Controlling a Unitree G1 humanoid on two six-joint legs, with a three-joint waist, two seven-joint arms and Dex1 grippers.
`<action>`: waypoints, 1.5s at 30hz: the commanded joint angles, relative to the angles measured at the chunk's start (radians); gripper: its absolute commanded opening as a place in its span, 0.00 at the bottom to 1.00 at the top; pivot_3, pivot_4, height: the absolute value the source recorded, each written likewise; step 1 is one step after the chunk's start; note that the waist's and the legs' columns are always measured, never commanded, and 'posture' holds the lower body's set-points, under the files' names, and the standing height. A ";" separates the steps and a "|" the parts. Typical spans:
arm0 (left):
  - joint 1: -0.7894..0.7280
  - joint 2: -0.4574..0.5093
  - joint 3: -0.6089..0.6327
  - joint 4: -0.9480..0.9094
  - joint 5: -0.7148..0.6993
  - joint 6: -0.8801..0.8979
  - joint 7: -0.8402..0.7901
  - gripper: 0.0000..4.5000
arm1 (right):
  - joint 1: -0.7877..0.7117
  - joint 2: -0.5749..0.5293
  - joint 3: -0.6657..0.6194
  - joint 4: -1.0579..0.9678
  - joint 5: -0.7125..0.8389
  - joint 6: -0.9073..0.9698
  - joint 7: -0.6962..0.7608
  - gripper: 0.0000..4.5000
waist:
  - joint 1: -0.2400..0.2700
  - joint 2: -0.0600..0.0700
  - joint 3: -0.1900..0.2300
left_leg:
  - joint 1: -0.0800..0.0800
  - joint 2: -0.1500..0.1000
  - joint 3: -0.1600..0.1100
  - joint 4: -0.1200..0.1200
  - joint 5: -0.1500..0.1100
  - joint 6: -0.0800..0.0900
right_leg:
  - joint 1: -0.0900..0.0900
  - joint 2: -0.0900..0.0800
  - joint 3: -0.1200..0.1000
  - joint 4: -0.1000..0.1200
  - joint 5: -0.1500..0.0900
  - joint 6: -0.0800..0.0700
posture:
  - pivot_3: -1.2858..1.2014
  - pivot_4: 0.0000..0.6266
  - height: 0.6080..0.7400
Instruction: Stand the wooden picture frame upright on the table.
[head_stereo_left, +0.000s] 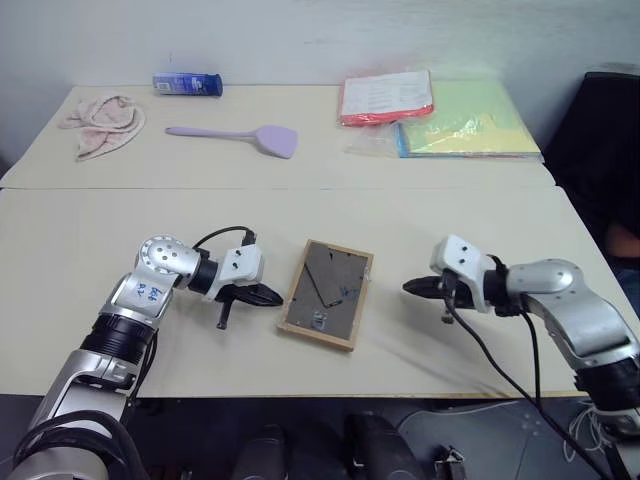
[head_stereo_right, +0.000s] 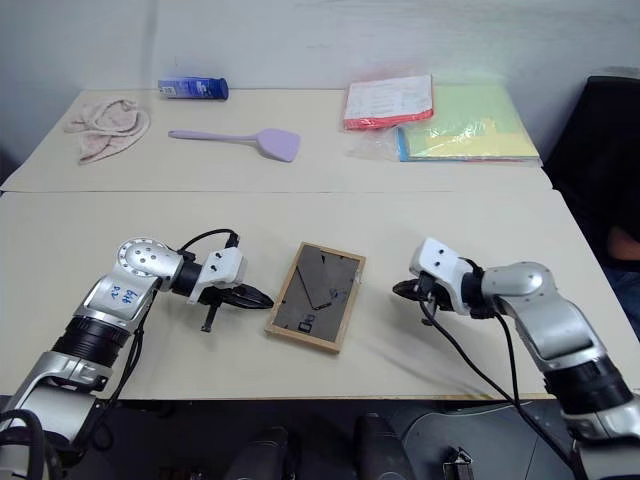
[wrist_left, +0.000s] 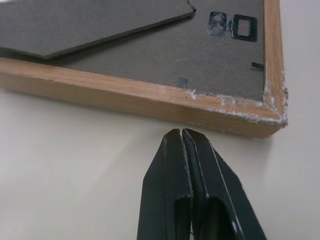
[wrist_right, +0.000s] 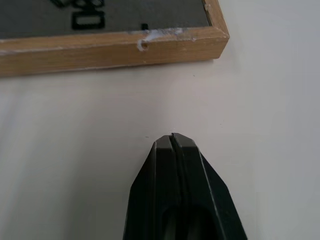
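The wooden picture frame (head_stereo_left: 328, 294) lies flat and face down on the table (head_stereo_left: 80, 250), near the middle of its front edge, the dark grey back panel and its fold-out stand (head_stereo_left: 325, 275) facing up. It sits slightly askew to that edge.

The left gripper (head_stereo_left: 268, 295) is low over the tabletop just beside the frame's left side, its two black fingers (wrist_left: 187, 190) pressed together with nothing between them. Their tips point at the wooden side rail and stop just short of it, near a chipped corner.

The right gripper (head_stereo_left: 412, 287) is on the frame's other side, near but clearly apart from it, fingers (wrist_right: 177, 190) likewise pressed together and holding nothing, the tips aimed at the right rail.

Beyond the seam (head_stereo_left: 200, 188) across the table, toward the far edge: a crumpled cloth (head_stereo_left: 100, 122) at the far left corner, a blue can (head_stereo_left: 187, 84) lying on its side, a lilac spatula (head_stereo_left: 240, 135), and plastic-wrapped coloured papers (head_stereo_left: 440, 115) toward the far right corner.
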 joint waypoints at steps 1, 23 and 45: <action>0.000 -0.018 0.016 -0.077 -0.050 0.073 -0.012 0.01 | -0.056 0.052 0.034 0.048 -0.057 -0.048 -0.011 0.00 | 0.000 0.000 0.000 | 0.000 0.000 0.000 0.000 0.000 0.001 | 0.000 0.000 0.000 0.001 0.000 0.000 | 0.52 0.24 1.00; 0.044 0.078 0.034 -0.162 -0.196 0.851 0.029 0.55 | 0.090 -0.048 -0.012 -0.118 -0.088 -0.132 0.123 0.00 | 0.001 0.000 0.000 | 0.000 0.000 -0.002 0.004 -0.002 0.004 | 0.002 0.000 -0.001 0.004 0.000 0.000 | 0.52 0.24 1.00; -0.039 -0.170 -0.015 -0.176 -0.339 1.338 0.323 0.99 | 0.142 0.015 0.057 -0.227 -0.158 -0.091 0.085 0.00 | 0.030 0.004 -0.005 | 0.004 -0.003 -0.008 0.008 -0.002 0.002 | 0.010 -0.002 -0.003 0.001 0.000 0.000 | 0.52 0.24 1.00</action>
